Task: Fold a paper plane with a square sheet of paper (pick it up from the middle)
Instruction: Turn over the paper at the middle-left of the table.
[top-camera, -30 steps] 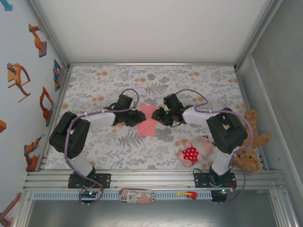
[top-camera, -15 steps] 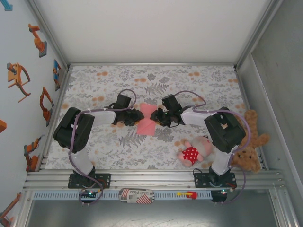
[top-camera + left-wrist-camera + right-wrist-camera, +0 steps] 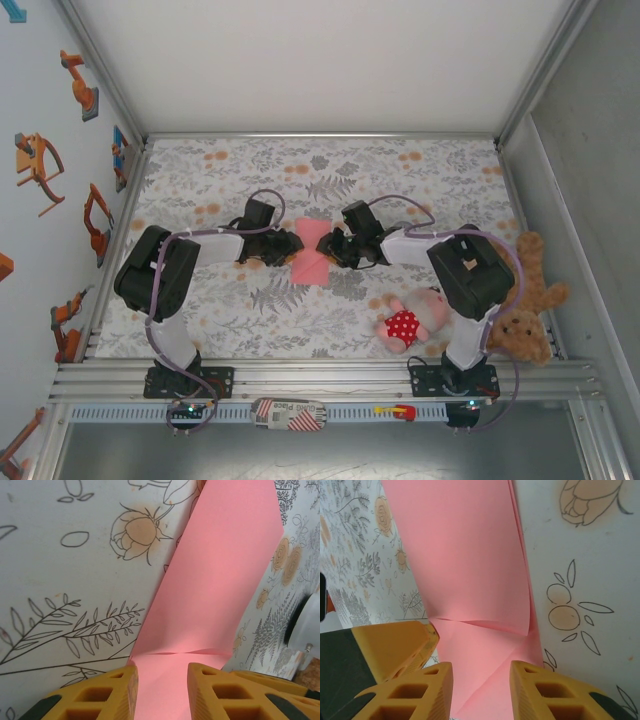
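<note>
**Workpiece position.** The thin salmon-pink square sheet of paper [image 3: 313,262] lies near the centre of the floral-printed table covering [image 3: 220,300], between the two arms. In the top view its outline narrows at the level of the grippers and widens again toward the near edge. The sheet is not flat: each wrist view shows a shallow crease running across it just ahead of the fingertips. The right wrist view also shows a second layer edge along the sheet's right side.

**Left gripper.** The left gripper [image 3: 283,250] meets the sheet from its left side. In the left wrist view its yellow ribbed fingers [image 3: 105,695] stand part open with a clear gap. The pink sheet runs through this gap and spreads out beyond it. Whether the fingertips press on the paper cannot be determined.

**Right gripper.** The right gripper [image 3: 335,247] meets the sheet from the opposite side. Its yellow fingers [image 3: 540,690] are likewise parted, with the sheet visible through the gap. Contact at the tips cannot be determined.

**Other items.**
- A pink plush doll in a red dotted dress [image 3: 408,322] lies on the covering near the right arm's base, well apart from the sheet.
- A brown plush teddy bear [image 3: 528,315] sits at the right edge of the table, beside that arm.
</note>
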Controlling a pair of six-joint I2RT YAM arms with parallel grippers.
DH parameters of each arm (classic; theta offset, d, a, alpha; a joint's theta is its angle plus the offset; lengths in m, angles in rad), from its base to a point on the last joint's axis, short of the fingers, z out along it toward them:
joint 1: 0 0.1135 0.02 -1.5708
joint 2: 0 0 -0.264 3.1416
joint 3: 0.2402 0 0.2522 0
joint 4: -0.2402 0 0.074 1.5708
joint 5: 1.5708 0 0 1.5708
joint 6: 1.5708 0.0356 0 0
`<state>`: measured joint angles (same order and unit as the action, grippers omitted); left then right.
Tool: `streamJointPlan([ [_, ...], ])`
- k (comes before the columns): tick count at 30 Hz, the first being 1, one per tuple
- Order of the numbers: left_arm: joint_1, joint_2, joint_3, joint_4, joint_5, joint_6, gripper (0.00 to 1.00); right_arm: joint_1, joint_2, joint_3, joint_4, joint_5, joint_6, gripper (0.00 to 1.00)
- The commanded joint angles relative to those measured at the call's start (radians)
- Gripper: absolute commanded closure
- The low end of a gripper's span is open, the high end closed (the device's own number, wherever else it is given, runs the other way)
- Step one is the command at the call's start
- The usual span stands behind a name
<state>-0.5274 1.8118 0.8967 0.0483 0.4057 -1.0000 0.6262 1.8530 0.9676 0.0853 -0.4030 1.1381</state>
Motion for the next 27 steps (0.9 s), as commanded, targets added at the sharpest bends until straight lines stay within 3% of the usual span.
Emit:
streamJointPlan([
  [1, 0.001, 0.04, -0.013, -0.039, -0.008, -0.017, 0.67, 0.009, 0.026, -0.012, 0.016, 0.006, 0.024, 0.65],
  [9, 0.004, 0.045, -0.013, -0.047, 0.0, -0.014, 0.67, 0.009, 0.043, -0.003, 0.013, 0.009, 0.018, 0.65],
  [18, 0.006, 0.041, -0.013, -0.059, -0.002, -0.007, 0.67, 0.007, 0.048, -0.009, 0.123, 0.003, 0.018, 0.75],
  [27, 0.006, 0.041, -0.007, -0.068, -0.001, -0.001, 0.67, 0.007, 0.046, -0.052, 0.222, -0.01, 0.024, 0.76],
])
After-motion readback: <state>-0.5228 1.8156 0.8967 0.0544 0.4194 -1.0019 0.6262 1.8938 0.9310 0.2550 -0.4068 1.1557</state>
